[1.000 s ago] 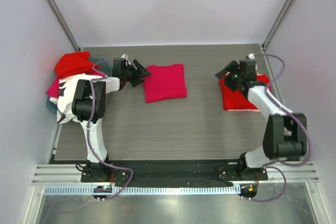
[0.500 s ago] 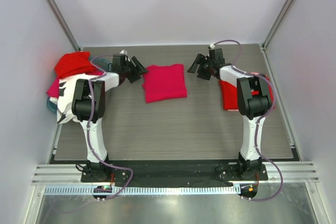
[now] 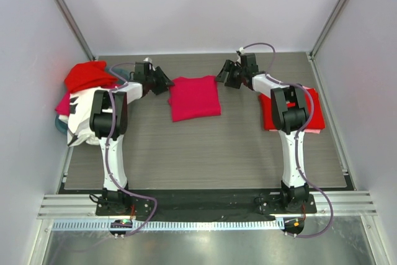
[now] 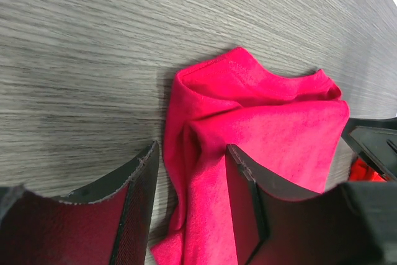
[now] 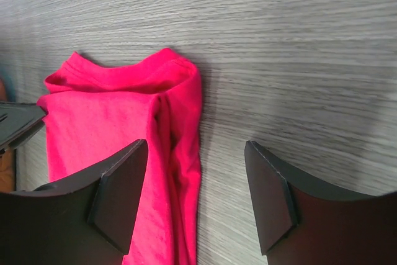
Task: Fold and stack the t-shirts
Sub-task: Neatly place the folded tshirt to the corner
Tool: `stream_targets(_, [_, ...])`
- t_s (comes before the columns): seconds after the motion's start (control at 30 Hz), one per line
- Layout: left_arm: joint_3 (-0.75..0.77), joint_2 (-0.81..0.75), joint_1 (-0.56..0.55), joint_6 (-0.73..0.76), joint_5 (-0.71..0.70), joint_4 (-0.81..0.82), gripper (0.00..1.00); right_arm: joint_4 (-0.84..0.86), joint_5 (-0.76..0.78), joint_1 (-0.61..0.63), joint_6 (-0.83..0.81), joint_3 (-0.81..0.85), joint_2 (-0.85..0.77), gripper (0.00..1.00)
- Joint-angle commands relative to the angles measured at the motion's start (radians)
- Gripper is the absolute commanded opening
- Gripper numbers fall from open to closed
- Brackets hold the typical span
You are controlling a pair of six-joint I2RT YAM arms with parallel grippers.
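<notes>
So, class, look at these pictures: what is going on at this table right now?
The robot is working on one folded crimson-pink t-shirt. The left tool and the right tool each stand open at a far corner of it, with the cloth edge between the jaws, not clamped. A folded red stack lies to the right; unfolded shirts are heaped at the left.

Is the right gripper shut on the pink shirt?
No, the right gripper stands open astride the edge of the pink shirt.

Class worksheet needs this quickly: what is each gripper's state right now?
Left gripper: open, jaws astride the crimson shirt edge, not yet pinched.
Right gripper: open, holding nothing.
</notes>
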Motion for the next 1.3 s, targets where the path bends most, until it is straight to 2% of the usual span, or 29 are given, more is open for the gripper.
stream_targets(0.0, [0.028,0.02,0.005,0.013,0.006,-0.015,0.48,-0.003,-0.02,0.021,-0.012,0.026,0.034,0.7])
stream_targets(0.33, [0.04,0.038,0.005,0.013,0.015,-0.012,0.42,0.01,-0.036,0.038,0.012,0.05,0.068,0.67])
stream_targets(0.5, [0.053,0.054,0.005,0.009,0.017,-0.012,0.41,-0.024,-0.031,0.043,0.035,0.111,0.116,0.55])
stream_targets(0.73, [0.1,0.097,0.003,0.02,0.011,-0.028,0.29,-0.047,-0.007,0.046,0.058,0.17,0.169,0.5])
stream_targets(0.8, [0.112,0.106,0.003,0.021,0.011,-0.028,0.24,-0.055,-0.013,0.047,0.064,0.202,0.191,0.4])
stream_targets(0.83, [0.115,0.109,0.005,0.02,0.009,-0.028,0.15,-0.058,-0.019,0.046,0.073,0.217,0.201,0.35])
stream_targets(0.87, [0.12,0.109,0.003,0.015,0.011,-0.028,0.09,-0.063,-0.027,0.046,0.077,0.233,0.22,0.25])
stream_targets(0.93, [0.137,0.115,0.003,0.007,0.012,-0.028,0.0,-0.069,-0.036,0.049,0.087,0.262,0.229,0.19])
stream_targets(0.97, [0.141,0.113,0.002,0.006,0.012,-0.028,0.0,-0.067,-0.037,0.049,0.089,0.265,0.226,0.11])
stream_targets(1.03, [0.14,0.095,-0.001,0.009,0.006,-0.028,0.0,-0.057,-0.027,0.052,0.089,0.251,0.209,0.04])
stream_targets(1.17, [0.096,0.02,-0.007,0.026,-0.001,-0.028,0.0,0.031,-0.005,0.055,0.095,0.136,0.104,0.01])
stream_targets(1.27, [0.01,-0.075,-0.013,0.024,0.008,0.008,0.0,0.111,0.013,0.055,0.101,-0.041,-0.042,0.01])
